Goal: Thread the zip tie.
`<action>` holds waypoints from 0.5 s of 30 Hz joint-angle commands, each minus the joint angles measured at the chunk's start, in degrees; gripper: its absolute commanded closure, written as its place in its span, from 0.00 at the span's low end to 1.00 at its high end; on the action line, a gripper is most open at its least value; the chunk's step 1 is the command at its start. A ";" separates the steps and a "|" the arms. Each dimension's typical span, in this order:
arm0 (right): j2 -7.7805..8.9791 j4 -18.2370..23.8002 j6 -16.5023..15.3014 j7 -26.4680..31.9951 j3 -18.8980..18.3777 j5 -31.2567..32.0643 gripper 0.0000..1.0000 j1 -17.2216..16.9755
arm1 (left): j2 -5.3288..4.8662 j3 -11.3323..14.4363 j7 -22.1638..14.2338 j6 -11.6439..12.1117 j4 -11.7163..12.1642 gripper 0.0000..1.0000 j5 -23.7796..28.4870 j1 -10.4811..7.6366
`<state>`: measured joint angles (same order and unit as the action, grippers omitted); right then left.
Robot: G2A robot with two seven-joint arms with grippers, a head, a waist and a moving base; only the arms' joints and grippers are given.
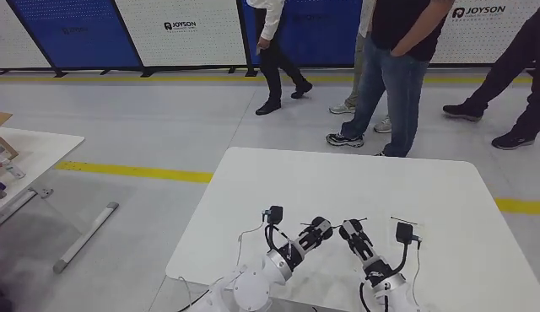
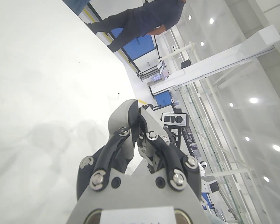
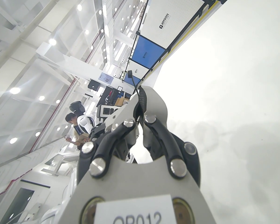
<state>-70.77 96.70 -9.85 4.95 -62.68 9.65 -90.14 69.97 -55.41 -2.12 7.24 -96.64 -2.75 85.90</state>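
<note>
**Jaws.** The right gripper (image 3: 140, 91) has its jaws together, clamped on the zip tie (image 3: 134, 82). The strap leaves the fingertip seam, and the square head (image 3: 130, 73) stands clear beyond it. The left gripper (image 2: 138, 104) also has its jaws together. A thin black strand (image 2: 130, 127) runs across one finger into the seam. This is judged to be the tail of the same tie, held there.

**Governing relation.** In the top view, the left gripper (image 1: 323, 226) and the right gripper (image 1: 346, 228) sit near each other, tips turned inward, above the near edge of the desk (image 1: 337, 177). The head sticks out sideways from the right jaws. The coming move should therefore depend on aligning the tail in the left jaws with the head's slot.

**Limits of view.**
- The slot opening cannot be made out.
- The strap between the two jaws is too thin to trace from above.
- The free tail tip is not identifiable.
- Whether the tail has entered the head cannot be determined.
</note>
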 commanded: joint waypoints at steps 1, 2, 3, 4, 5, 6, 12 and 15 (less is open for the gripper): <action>-0.05 -0.06 0.13 0.58 0.00 -0.21 1.00 0.22 | 0.05 -0.08 0.33 -0.51 0.00 1.00 0.07 -0.05; -0.06 -0.15 0.09 0.69 -0.04 -0.21 0.95 0.26 | 0.07 -0.08 0.43 -0.72 0.03 1.00 0.11 -0.08; -0.08 -0.20 0.14 0.74 -0.08 -0.22 0.76 0.27 | 0.10 -0.10 0.55 -0.96 0.06 1.00 0.21 -0.11; -0.10 -0.23 0.24 0.81 -0.09 -0.18 0.73 0.26 | 0.13 -0.09 0.63 -1.19 0.11 1.00 0.27 -0.16; -0.12 -0.24 0.39 0.80 -0.12 -0.05 0.72 0.27 | 0.16 -0.08 0.70 -1.47 0.16 1.00 0.26 -0.24; -0.15 -0.23 0.46 0.74 -0.13 0.00 0.71 0.25 | 0.19 -0.07 0.80 -1.65 0.22 1.00 0.22 -0.29; -0.23 0.04 -0.04 0.19 -0.50 0.42 0.75 -0.21 | 0.36 0.17 1.24 -2.65 0.53 1.00 -0.27 -0.58; -0.20 0.45 -0.58 -0.32 -1.04 0.63 0.77 -0.77 | 0.42 0.35 1.24 -3.14 0.68 1.00 -0.74 -0.74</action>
<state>-70.98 97.01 -10.28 4.85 -63.52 10.19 -90.72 70.37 -55.13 -0.86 4.27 -96.02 -3.31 85.21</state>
